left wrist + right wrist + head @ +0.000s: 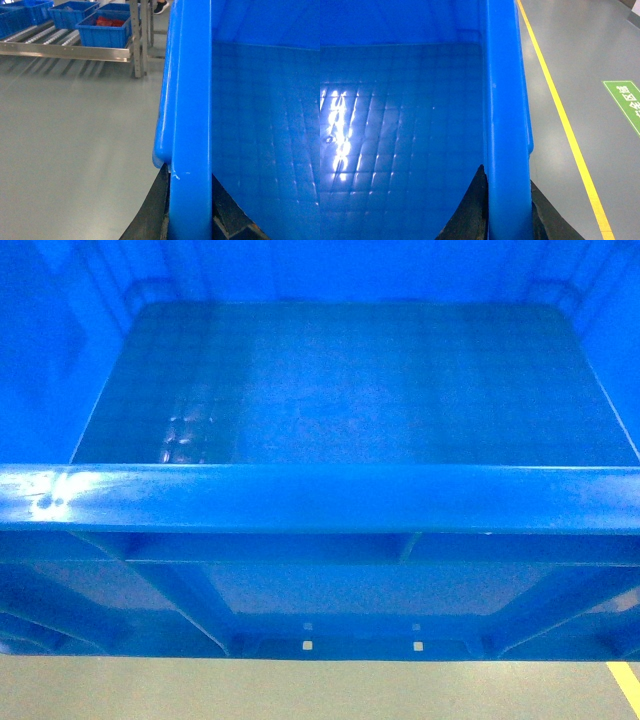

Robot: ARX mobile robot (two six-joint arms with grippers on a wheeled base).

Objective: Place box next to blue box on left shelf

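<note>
Both pincers, left [187, 227] and right [506, 220], are clamped on opposite rims of the box [350, 390], carried over the floor [75, 150]. The shelf [65, 50] is well apart; uneven arm motion could twist the box loose.

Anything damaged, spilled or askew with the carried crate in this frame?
Nothing stands out. The large bright-blue open-top plastic crate is empty and sits level, each side rim clamped by a claw: left claw, right claw. Only small scuff marks show on the left rim.
</note>
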